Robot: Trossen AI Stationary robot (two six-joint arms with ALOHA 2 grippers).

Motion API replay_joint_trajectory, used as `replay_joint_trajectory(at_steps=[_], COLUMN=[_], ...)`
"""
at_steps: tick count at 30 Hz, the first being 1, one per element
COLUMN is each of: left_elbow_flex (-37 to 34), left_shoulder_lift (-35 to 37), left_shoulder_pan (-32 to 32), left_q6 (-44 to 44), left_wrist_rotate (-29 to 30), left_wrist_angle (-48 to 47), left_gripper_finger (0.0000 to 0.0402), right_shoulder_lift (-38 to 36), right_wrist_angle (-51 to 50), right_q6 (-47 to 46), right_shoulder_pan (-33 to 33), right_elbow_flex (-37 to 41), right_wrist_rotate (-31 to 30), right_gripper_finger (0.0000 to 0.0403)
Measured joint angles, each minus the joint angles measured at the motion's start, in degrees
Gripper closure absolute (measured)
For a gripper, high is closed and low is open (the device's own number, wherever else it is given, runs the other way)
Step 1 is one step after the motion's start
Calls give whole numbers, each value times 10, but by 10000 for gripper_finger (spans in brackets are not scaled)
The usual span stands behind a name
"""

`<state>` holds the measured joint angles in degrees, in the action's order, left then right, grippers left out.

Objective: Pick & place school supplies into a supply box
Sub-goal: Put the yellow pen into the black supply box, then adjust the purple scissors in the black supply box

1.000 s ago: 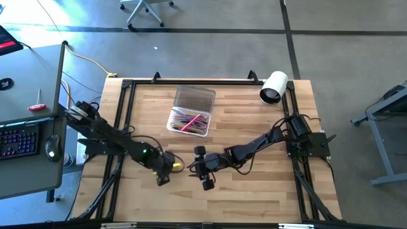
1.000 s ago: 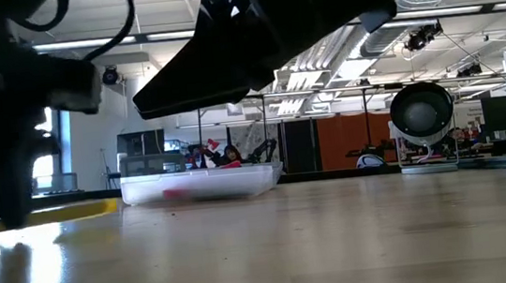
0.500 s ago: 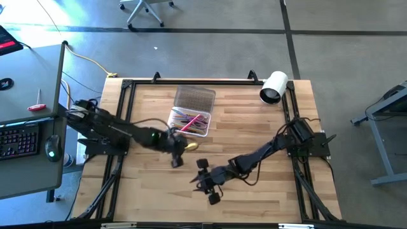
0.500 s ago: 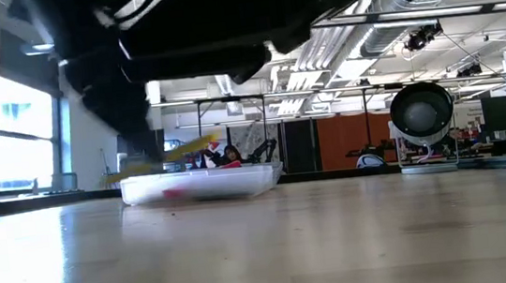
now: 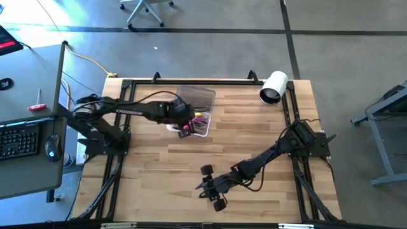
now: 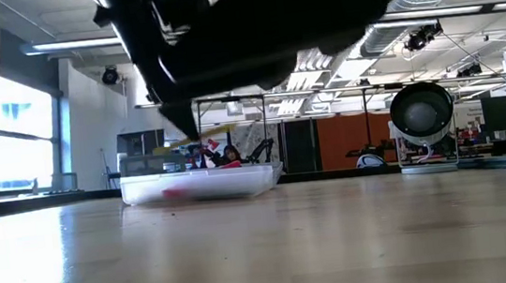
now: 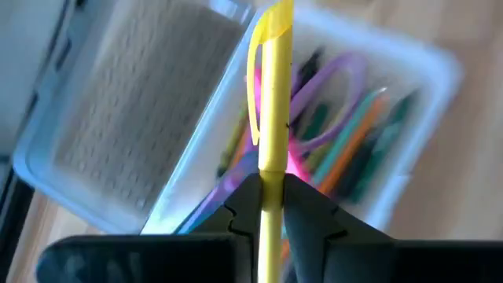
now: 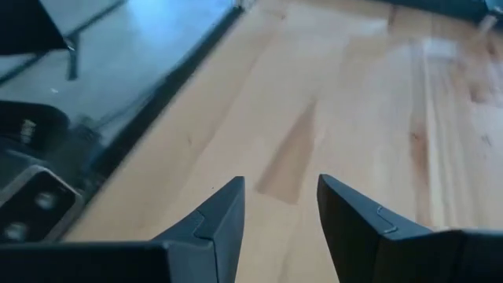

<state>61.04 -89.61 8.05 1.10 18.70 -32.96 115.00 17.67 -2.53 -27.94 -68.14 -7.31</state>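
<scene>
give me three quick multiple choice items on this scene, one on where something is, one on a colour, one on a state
1. Where is the left tool?
A. over the supply box
B. beside the white roll
C. off the table's near edge

2. What colour is the pen between the left tool's fingers?
A. black
B. yellow
C. blue

3. How is the right tool?
A. shut on scissors
B. shut on a marker
C. open, holding nothing

Answers:
1. A, since the high view puts it above the box of supplies.
2. B, since the left wrist view shows a yellow pen standing between the fingers, above the box.
3. C, since the right wrist view shows bare table between its spread fingers.
</scene>
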Motion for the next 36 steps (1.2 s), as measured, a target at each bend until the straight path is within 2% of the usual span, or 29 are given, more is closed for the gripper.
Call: replay_joint_trajectory(at_steps=[3,8,14,18,24,30,34,36], left_elbow_flex=[-2,-1,-1,-1,4,61,130,151], left_shoulder_lift=[-30,-73,-97,-97,-95,-95,-96,-99], left_shoulder_pan=[16,16,-5,-35,-82,-116,-139,-139], left_q6=[7,8,26,47,55,75,72,63], left_wrist_rotate=[-2,-7,-58,-100,-106,-34,59,87], left_wrist_angle=[-28,1,12,15,20,-1,-73,-116], left_gripper_finger=[306,273,241,242,253,255,255,254], right_shoulder_lift=[0,0,0,0,0,0,0,0], right_wrist_angle=[-16,-24,-24,-27,-30,-33,-41,-47], right_q6=[0,0,-1,-1,0,-1,-4,-4], right_shoulder_pan=[1,3,3,3,3,3,3,1], right_elbow_flex=[0,0,0,0,0,0,0,0], right_wrist_rotate=[-15,-29,-35,-35,-35,-35,-35,-35], right_gripper_finger=[263,263,263,263,263,263,263,263])
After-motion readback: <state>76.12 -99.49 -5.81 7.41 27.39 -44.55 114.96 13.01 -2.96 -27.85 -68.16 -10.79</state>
